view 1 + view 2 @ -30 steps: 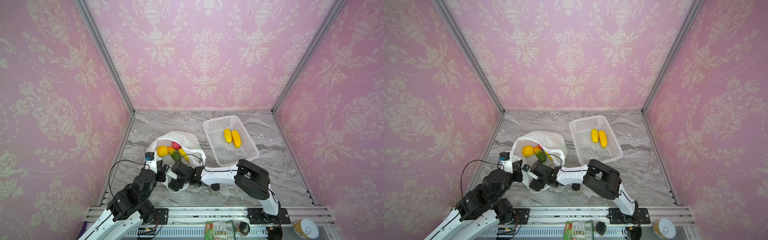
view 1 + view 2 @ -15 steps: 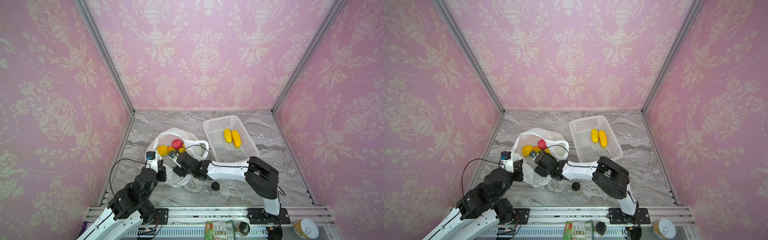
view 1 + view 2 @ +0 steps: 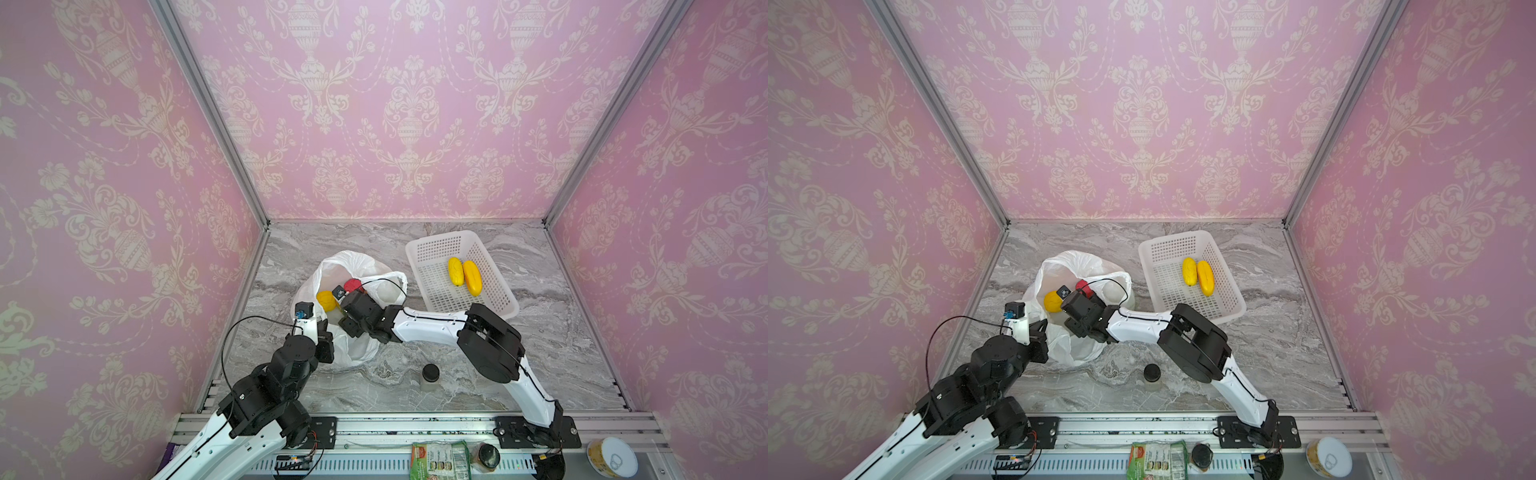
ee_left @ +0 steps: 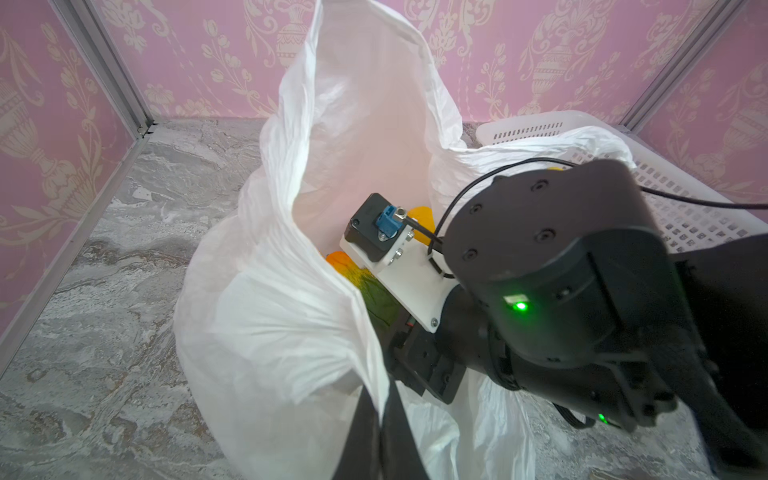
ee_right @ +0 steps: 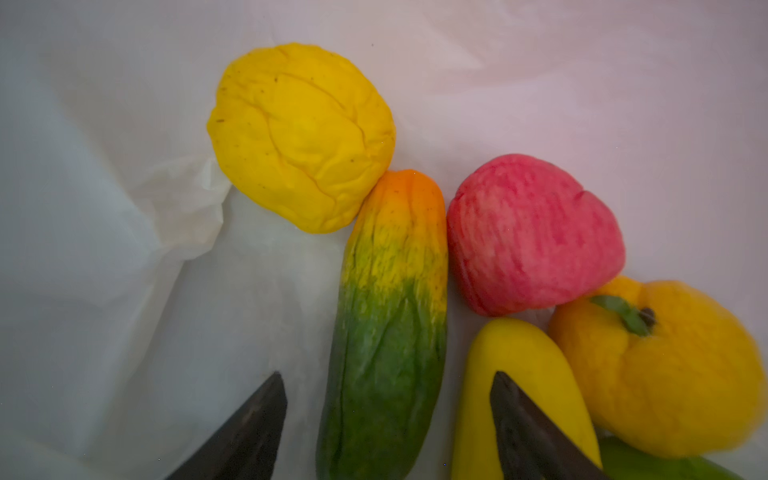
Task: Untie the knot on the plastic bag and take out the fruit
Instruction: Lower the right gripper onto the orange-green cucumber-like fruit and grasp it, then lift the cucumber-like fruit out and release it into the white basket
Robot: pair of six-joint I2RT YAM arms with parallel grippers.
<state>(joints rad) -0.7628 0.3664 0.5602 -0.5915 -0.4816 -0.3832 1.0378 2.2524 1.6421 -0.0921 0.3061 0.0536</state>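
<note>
grey marble table, pink wallpapered walls. the plastic bag lies open beside the basket; left gripper pinches its rim, right gripper gapes around the fruit inside, seemingly not touching.

One plastic bag, six fruit inside (one a green sliver), two yellow pieces in one basket, one jar.

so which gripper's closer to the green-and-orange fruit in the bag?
Right. The right gripper is inside the plastic bag, jaws open either side of the green-and-orange fruit. The left gripper is shut on the bag's rim, outside.
</note>
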